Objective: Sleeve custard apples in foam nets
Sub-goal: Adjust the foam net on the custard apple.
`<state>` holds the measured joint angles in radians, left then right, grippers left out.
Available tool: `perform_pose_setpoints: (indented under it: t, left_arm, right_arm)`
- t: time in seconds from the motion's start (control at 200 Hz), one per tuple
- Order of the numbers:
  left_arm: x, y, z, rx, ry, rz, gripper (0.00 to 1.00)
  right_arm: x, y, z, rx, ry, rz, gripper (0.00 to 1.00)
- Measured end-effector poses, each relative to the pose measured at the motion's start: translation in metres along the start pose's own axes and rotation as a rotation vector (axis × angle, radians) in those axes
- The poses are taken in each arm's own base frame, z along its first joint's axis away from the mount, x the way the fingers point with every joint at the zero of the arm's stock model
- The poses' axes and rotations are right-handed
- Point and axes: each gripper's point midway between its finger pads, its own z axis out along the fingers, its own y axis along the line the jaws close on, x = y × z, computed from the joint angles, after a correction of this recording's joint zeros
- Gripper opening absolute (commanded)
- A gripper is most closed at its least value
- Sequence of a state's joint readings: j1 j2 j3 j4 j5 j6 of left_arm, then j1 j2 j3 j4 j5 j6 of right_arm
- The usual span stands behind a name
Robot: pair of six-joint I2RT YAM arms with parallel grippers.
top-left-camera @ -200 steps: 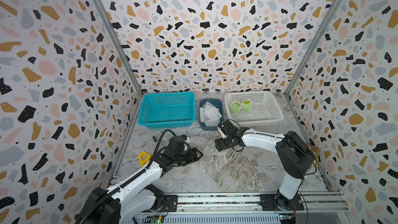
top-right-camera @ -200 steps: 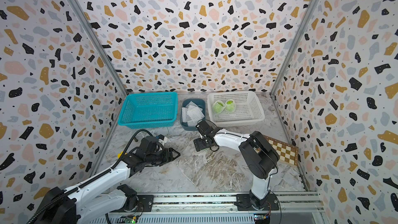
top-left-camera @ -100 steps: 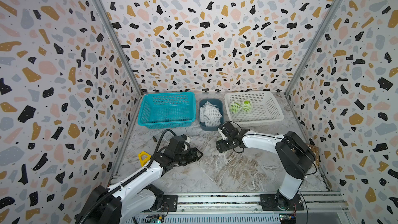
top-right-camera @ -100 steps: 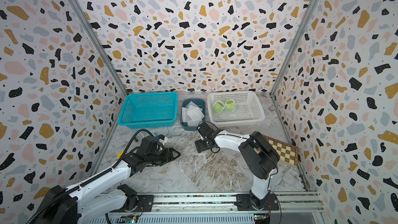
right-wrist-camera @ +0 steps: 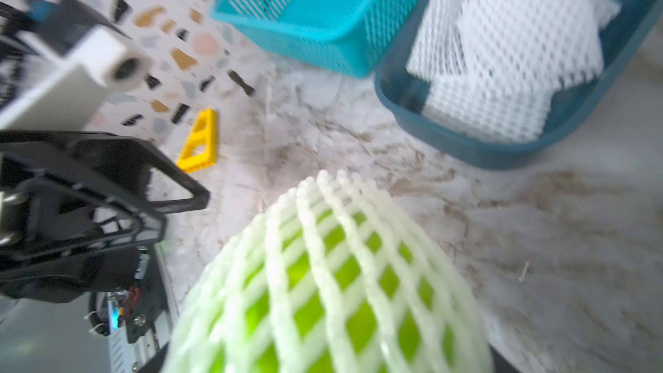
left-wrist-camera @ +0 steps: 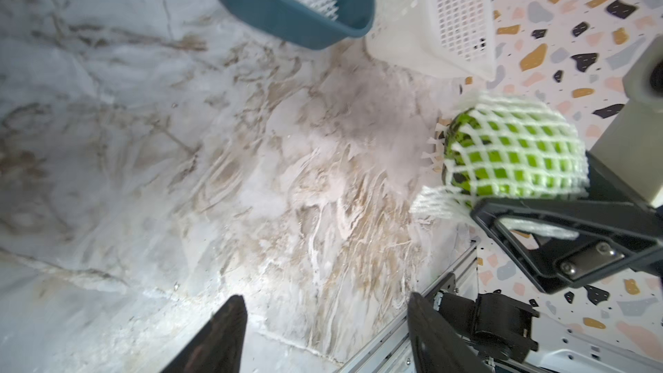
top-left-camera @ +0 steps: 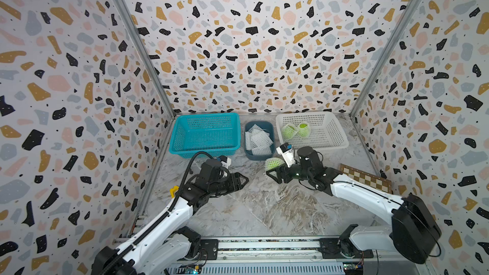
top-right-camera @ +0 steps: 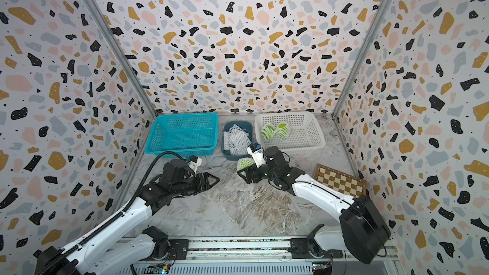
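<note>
The right fingers (left-wrist-camera: 631, 235) stand wide around a netted custard apple (top-left-camera: 274, 163), holding it. One finger lies along the fruit's side with the net's loose edge draped over it. The other finger is hidden behind the fruit. In the right wrist view the fruit (right-wrist-camera: 333, 281) fills the space at the fingers, its white mesh stretched over green skin. It sits just in front of the dark blue tub (top-left-camera: 258, 156), at the near corner on the white basket (top-left-camera: 330, 138) side. Whether it touches the tabletop (top-left-camera: 264, 207) I cannot tell.

The right arm runs low from the rail towards the tub. Its wrist is rolled so that the fingers lie sideways.

The left fingers (top-left-camera: 239, 179) are spread fairly wide, hold nothing and touch nothing. In the left wrist view both dark tips (left-wrist-camera: 222, 335) hang over bare marble. They are in front of the tub, off towards the teal basket (top-left-camera: 206, 128) side, and well apart from the held fruit. The left arm stretches low, with the fingers pointing towards the held fruit.

Loose foam nets (top-left-camera: 258, 137) are piled inside the tub. Two more custard apples (top-left-camera: 289, 131), both in nets, lie touching in the white basket just beside it.
</note>
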<state>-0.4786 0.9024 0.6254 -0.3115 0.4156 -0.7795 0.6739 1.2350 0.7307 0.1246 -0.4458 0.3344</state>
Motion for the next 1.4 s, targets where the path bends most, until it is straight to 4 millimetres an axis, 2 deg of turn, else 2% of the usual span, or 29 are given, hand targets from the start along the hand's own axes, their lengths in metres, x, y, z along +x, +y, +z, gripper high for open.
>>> perform_pose_setpoints:
  t: [0.18,0.375,0.506,0.636,0.816,1.096,1.402]
  left_arm:
    - [-0.022,-0.05,-0.034,0.143,-0.06,0.08,0.6]
    - [-0.026,-0.104,-0.064,0.342,-0.041,0.168,0.49]
    - [-0.021,-0.129,-0.076,0.463,-0.006,0.201,0.41]
    - [-0.019,-0.15,-0.088,0.574,0.026,0.202,0.41]
    - [-0.012,-0.163,-0.092,0.641,0.076,0.203,0.52]
    - [0.012,-0.17,-0.074,0.658,0.206,0.195,0.52]
    - [0.018,-0.18,-0.07,0.69,0.236,0.203,0.46]
  right_arm:
    - [-0.021,0.05,-0.045,-0.178,-0.186,-0.15,0.8]
    - [-0.03,0.094,-0.082,-0.353,-0.29,-0.292,0.8]
    - [-0.026,0.113,-0.09,-0.434,-0.292,-0.348,0.8]
    - [-0.016,0.123,-0.087,-0.481,-0.258,-0.373,0.8]
    - [-0.008,0.128,-0.083,-0.501,-0.229,-0.382,0.8]
    - [-0.011,0.135,-0.082,-0.518,-0.229,-0.41,0.79]
    - [-0.008,0.136,-0.077,-0.524,-0.21,-0.414,0.79]
